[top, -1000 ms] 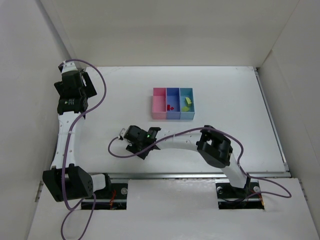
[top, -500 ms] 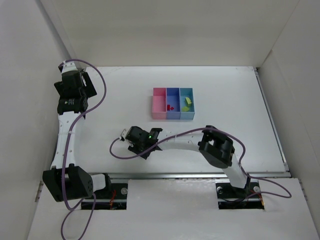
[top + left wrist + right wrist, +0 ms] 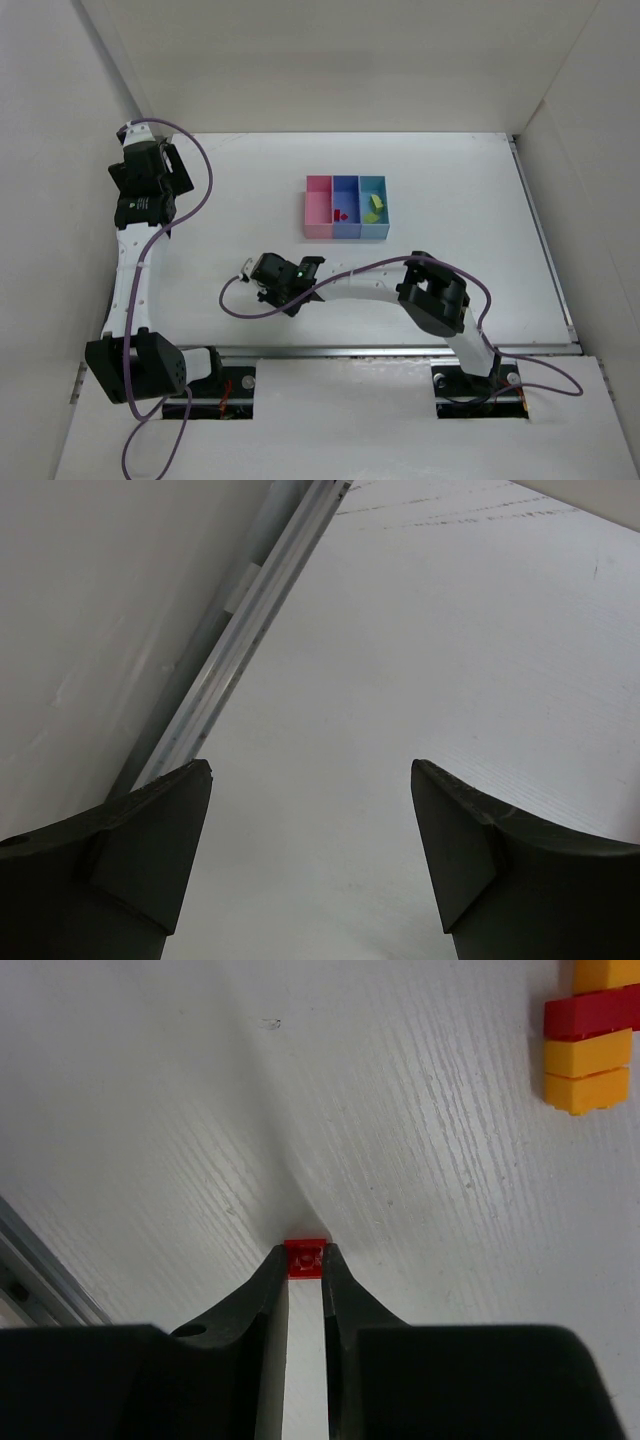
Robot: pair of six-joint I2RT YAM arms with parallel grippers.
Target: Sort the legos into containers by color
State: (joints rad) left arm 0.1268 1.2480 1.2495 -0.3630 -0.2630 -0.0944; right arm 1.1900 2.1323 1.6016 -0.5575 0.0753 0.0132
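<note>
A lego (image 3: pixel 304 1259) sits between the right fingers (image 3: pixel 266 1290), the containers (image 3: pixel 345 208) well behind them.

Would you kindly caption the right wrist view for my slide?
Right tool gripping a small red lego over the white table.

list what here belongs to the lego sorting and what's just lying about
Belongs: small red plastic brick, gripped by the right pincer; stack of orange and red plastic bricks; pink, blue and cyan three-bin plastic tray.
Lying about: purple cable; aluminium rail; open left pincer, idle.
</note>
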